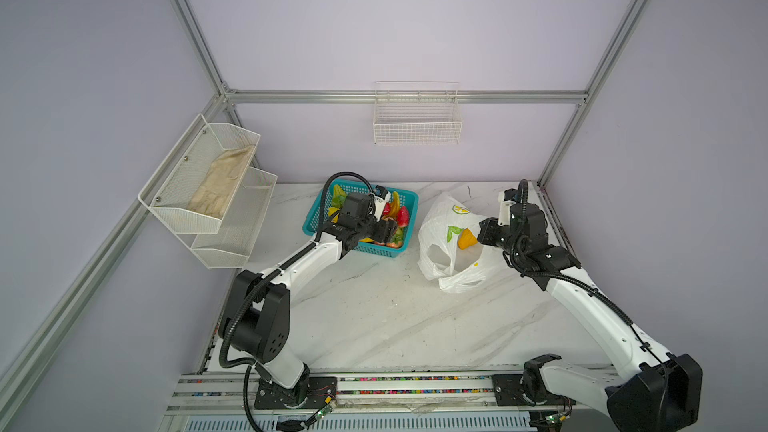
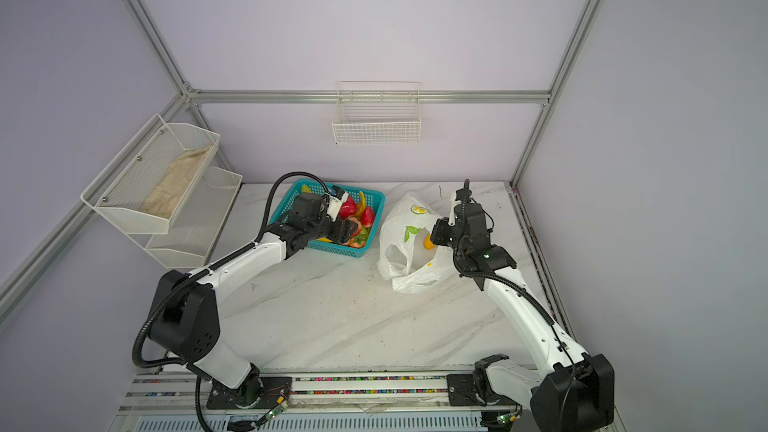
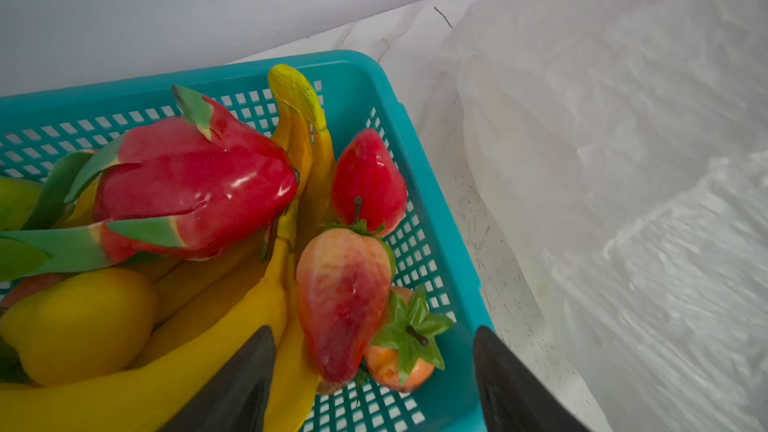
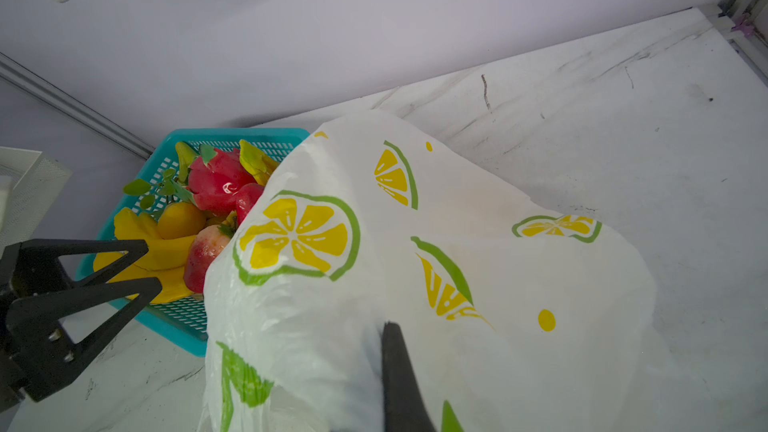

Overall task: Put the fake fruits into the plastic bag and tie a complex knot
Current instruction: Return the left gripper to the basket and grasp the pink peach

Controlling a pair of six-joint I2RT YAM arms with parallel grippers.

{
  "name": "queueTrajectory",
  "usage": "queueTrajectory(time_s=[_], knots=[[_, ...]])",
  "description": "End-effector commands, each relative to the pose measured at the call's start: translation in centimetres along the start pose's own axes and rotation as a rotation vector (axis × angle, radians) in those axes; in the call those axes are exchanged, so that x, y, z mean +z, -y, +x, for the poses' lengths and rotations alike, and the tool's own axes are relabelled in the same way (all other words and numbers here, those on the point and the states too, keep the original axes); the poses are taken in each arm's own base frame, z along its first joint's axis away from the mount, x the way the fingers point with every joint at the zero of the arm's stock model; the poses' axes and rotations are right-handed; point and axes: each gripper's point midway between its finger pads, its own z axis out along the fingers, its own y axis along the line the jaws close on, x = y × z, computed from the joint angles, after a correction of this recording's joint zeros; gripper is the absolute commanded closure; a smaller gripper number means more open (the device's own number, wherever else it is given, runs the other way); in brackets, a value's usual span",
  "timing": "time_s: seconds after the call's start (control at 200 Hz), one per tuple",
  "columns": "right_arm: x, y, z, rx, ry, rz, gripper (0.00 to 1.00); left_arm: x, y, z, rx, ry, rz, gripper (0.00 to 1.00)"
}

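Observation:
The fake fruits lie in a teal mesh basket (image 3: 415, 147) (image 1: 409, 201): a red dragon fruit (image 3: 191, 184), yellow bananas (image 3: 208, 326), a reddish strawberry (image 3: 340, 301) and a small orange-red fruit (image 3: 399, 363). My left gripper (image 3: 372, 330) (image 1: 390, 234) (image 4: 153, 263) hangs open over the basket's near corner, its jaws on either side of the strawberry and the small fruit, touching neither. The plastic bag (image 1: 449, 243) (image 2: 409, 243) (image 4: 457, 222) lies to the basket's right, with one orange-yellow fruit (image 1: 466, 238) showing inside. My right gripper (image 4: 384, 326) (image 1: 478, 238) is shut on the bag's film.
White mesh shelves holding a cloth (image 1: 220, 189) hang on the left wall. A wire basket (image 1: 417, 118) hangs on the back wall. The marble table (image 1: 374, 317) ends at the arms' rail (image 1: 395, 384) in front.

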Motion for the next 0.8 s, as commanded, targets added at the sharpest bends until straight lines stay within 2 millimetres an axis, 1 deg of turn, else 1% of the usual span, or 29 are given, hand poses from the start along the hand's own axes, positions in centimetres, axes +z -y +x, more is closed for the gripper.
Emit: queueTrajectory(time_s=[0.0,0.185,0.405,0.5,0.675,0.795], knots=[[-0.4,0.2,-0.9,-0.018,0.021,0.019,1.00,-1.0,-0.1,-4.6,0.089,0.055,-0.010,0.31],[-0.5,0.2,-1.1,-0.025,0.026,0.022,1.00,0.9,-0.6,-4.4,0.113,0.006,-0.018,0.28],[-0.4,0.1,-1.0,-0.027,0.023,0.019,1.00,2.9,-1.0,-3.5,0.129,-0.062,-0.021,0.28],[-0.4,0.2,-0.9,-0.028,0.021,0.019,1.00,3.6,-1.0,-3.0,0.135,-0.086,-0.014,0.29],[-0.3,0.1,-0.8,-0.029,0.016,0.015,1.00,4.6,-0.7,-2.6,0.137,-0.107,0.012,0.36],[-0.3,0.1,-0.6,-0.028,0.013,0.011,1.00,5.2,-1.1,-2.1,0.140,-0.133,-0.003,0.35]])
